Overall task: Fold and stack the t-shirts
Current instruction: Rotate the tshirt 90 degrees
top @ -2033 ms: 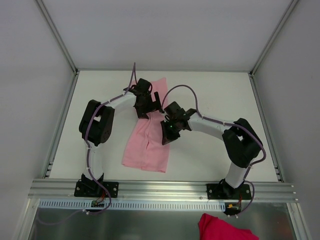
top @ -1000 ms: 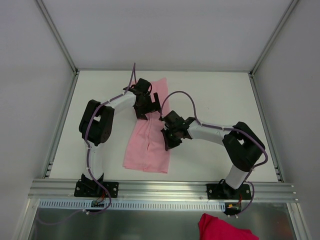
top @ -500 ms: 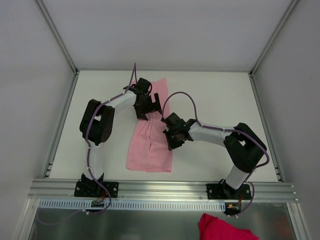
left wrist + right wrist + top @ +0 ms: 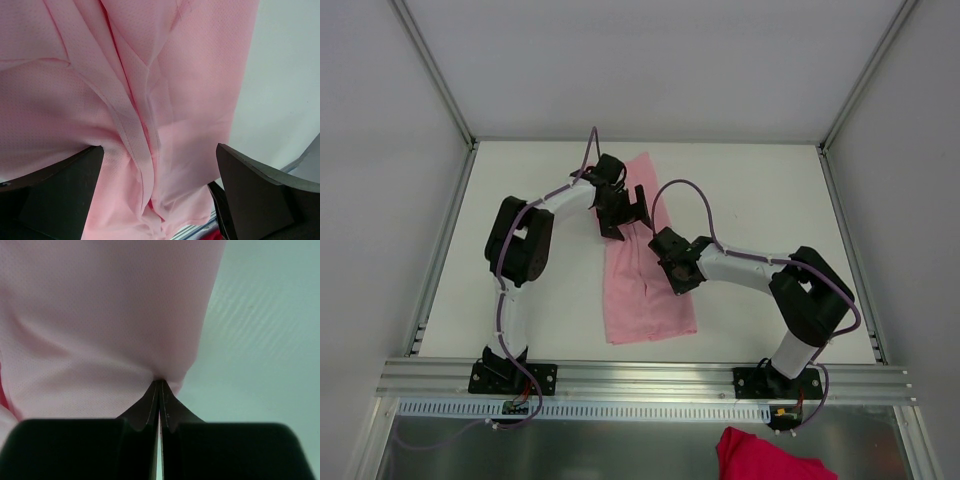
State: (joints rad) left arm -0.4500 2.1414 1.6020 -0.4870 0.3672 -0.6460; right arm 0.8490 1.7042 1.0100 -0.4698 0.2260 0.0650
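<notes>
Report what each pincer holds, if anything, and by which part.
The right pincer is shut on the pink t-shirt, pinching a fold at its long side edge. The left pincer stands open over the fabric, holding nothing.

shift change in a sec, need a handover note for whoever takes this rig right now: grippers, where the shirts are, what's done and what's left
Left gripper: open over the far end of the pale-pink t-shirt, holding nothing.
Right gripper: shut, pinching the shirt's right edge about midway along.
Shirt: on the table between the arms, a long narrow strip, creased down the middle.
Magenta cloth: bunched below the front rail, off the table.
Done: shirt narrowed lengthwise, it seems.
Left: fold it across, then stack.
</notes>
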